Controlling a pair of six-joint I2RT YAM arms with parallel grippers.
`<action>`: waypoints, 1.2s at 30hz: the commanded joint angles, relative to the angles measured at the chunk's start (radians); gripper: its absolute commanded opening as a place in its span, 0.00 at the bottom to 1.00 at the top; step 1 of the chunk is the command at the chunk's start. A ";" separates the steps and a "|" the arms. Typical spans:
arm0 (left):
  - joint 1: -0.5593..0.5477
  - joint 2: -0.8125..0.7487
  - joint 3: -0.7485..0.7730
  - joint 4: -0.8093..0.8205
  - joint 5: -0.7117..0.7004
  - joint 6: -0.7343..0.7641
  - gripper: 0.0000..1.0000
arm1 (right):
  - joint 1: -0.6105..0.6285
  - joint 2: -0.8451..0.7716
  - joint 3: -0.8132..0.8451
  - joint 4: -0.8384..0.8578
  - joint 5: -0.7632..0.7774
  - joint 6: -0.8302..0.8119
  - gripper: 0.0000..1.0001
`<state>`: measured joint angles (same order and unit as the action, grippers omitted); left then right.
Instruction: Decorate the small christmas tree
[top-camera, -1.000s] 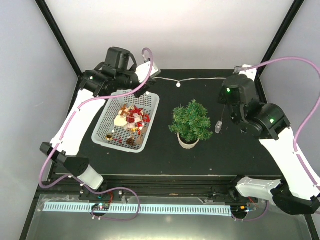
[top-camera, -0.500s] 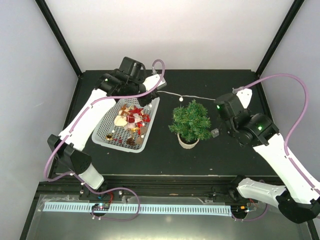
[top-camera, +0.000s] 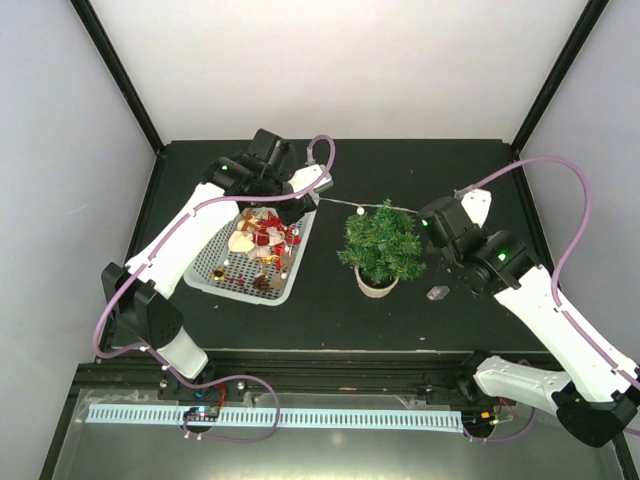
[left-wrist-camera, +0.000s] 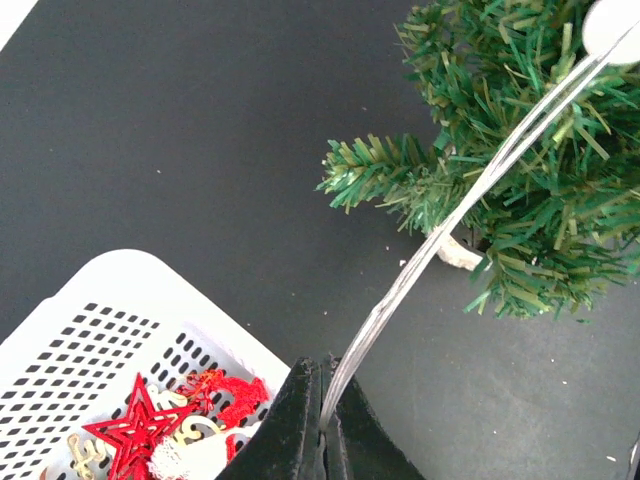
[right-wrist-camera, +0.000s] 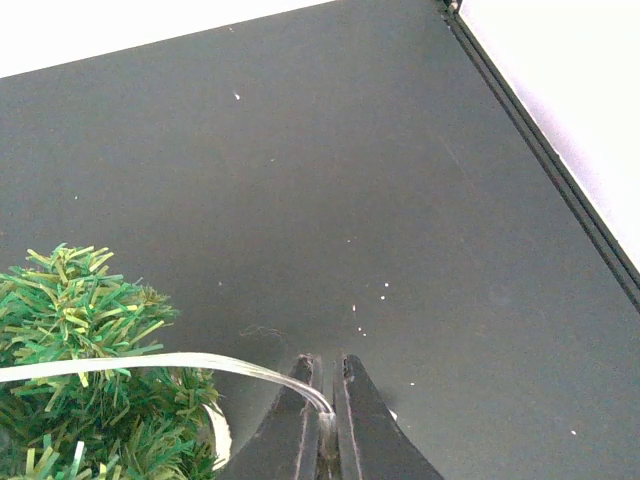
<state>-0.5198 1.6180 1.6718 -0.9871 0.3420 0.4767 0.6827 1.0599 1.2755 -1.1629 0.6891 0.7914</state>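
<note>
**Item 1, small grey block** (top-camera: 437, 293): hanging in the air from the light string at about 4 o'clock from the tree, apart from the pot.

**Item 2, the small christmas tree** (top-camera: 381, 243): standing upright in its whitish pot (top-camera: 376, 286) near the middle of the table, a little right of centre. It is serving as the dial centre for this entry.

**Item 3, white mesh basket** (top-camera: 208, 262): sitting at 9 o'clock from the tree, near it but not touching. It is holding a red star (left-wrist-camera: 135, 435) among gold and white ornaments.

**Item 4, right gripper** (right-wrist-camera: 325, 405): hanging at 3 o'clock, just beside the outer branches. Its fingers are pressing together and pinching one end of the thin light string (top-camera: 340, 203).

**Item 5, left gripper** (left-wrist-camera: 322, 400): hovering at 10 o'clock, over the far right corner of the basket. Its fingers are also pressing together and pinching the string's other end.

**Item 6, light string**: stretching from one gripper to the other and passing over the tree's far branches around 12 o'clock. It is carrying one white bulb (top-camera: 360, 211) at about 11 o'clock, just at the foliage edge.
</note>
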 joint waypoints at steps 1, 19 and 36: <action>-0.005 0.015 0.029 0.041 -0.021 -0.033 0.02 | -0.007 0.016 -0.004 0.046 0.013 0.010 0.01; 0.007 -0.156 -0.087 0.108 0.093 0.074 0.02 | -0.008 -0.147 -0.002 0.153 0.052 -0.074 0.01; 0.074 -0.056 0.029 0.158 0.143 -0.070 0.02 | -0.045 0.067 0.121 0.189 0.048 -0.117 0.01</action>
<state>-0.4561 1.5173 1.6306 -0.8551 0.4545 0.4580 0.6613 1.1046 1.3575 -1.0077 0.7055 0.6880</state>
